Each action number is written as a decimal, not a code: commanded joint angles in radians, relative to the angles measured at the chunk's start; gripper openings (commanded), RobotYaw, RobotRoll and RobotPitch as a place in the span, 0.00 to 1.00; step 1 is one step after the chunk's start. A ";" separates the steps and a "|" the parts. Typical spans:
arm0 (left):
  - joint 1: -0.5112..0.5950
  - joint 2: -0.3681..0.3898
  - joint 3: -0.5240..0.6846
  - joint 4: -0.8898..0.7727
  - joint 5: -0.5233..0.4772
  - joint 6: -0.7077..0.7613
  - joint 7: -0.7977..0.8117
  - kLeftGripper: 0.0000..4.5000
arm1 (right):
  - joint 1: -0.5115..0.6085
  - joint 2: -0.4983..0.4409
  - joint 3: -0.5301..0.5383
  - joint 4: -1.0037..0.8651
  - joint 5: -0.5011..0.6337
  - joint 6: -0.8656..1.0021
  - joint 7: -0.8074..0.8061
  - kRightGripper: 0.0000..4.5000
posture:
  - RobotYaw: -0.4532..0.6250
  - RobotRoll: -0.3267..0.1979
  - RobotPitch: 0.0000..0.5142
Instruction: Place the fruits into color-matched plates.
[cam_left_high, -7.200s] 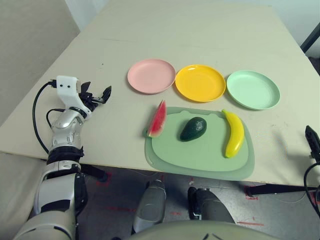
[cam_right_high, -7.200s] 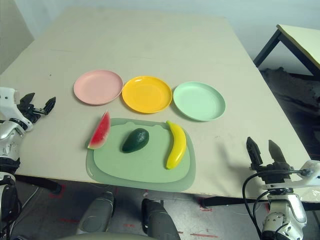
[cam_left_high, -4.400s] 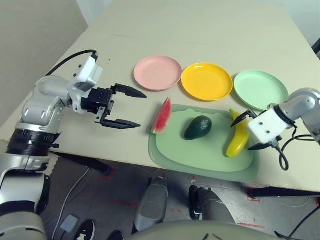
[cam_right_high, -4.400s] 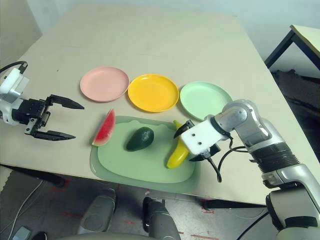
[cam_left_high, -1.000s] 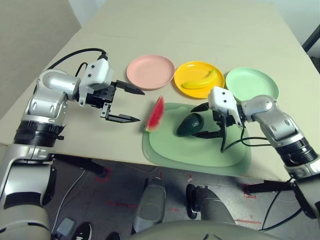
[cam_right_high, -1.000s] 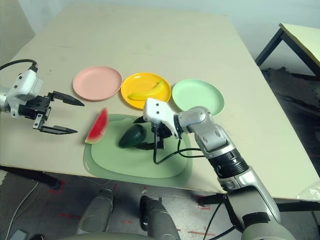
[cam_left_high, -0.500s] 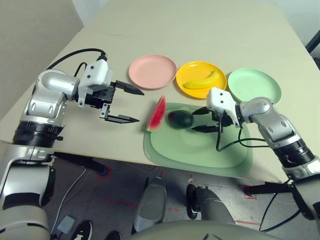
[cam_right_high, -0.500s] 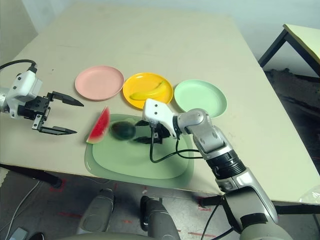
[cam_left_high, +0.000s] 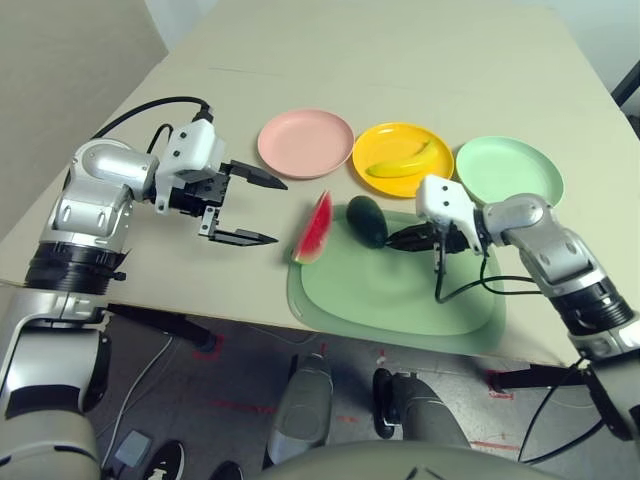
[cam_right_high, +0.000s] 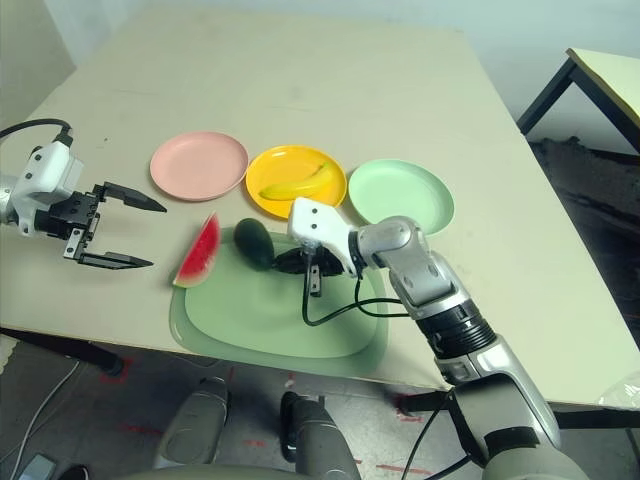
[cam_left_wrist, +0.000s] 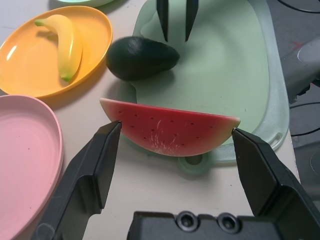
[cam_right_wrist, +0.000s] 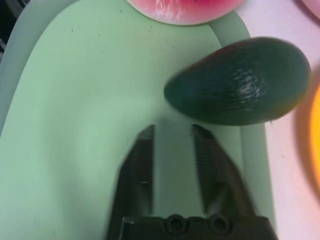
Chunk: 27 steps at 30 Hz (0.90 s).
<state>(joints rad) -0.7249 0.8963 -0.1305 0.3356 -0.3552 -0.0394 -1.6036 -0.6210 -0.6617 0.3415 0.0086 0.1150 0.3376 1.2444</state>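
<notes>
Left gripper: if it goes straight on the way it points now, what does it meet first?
Most likely the watermelon wedge, which lies crosswise just ahead of the open left gripper, between its fingers. The avocado lies beyond.

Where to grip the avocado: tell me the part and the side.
Grip the avocado across its narrower width near the fat middle, coming from above. It lies on its side at the mat's far edge, beside the watermelon. The right hand sits just short of it, empty.
</notes>
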 joint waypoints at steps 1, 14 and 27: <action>-0.009 0.010 0.001 0.011 0.010 -0.015 -0.011 1.00 | -0.024 -0.037 0.001 -0.058 0.021 0.060 0.054 0.62 | 0.68 0.62 0.37; -0.034 0.010 -0.016 0.039 0.010 -0.032 -0.011 1.00 | -0.170 -0.023 -0.001 -0.038 -0.003 0.018 0.059 0.99 | 0.67 0.62 0.36; -0.018 0.021 0.003 0.027 0.011 -0.032 -0.011 1.00 | -0.207 0.084 -0.020 0.168 -0.016 -0.048 -0.029 0.99 | 0.69 0.62 0.36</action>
<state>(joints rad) -0.7551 0.9043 -0.1331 0.3735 -0.3538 -0.0673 -1.6036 -0.8222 -0.5873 0.3325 0.1703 0.1101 0.2818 1.2288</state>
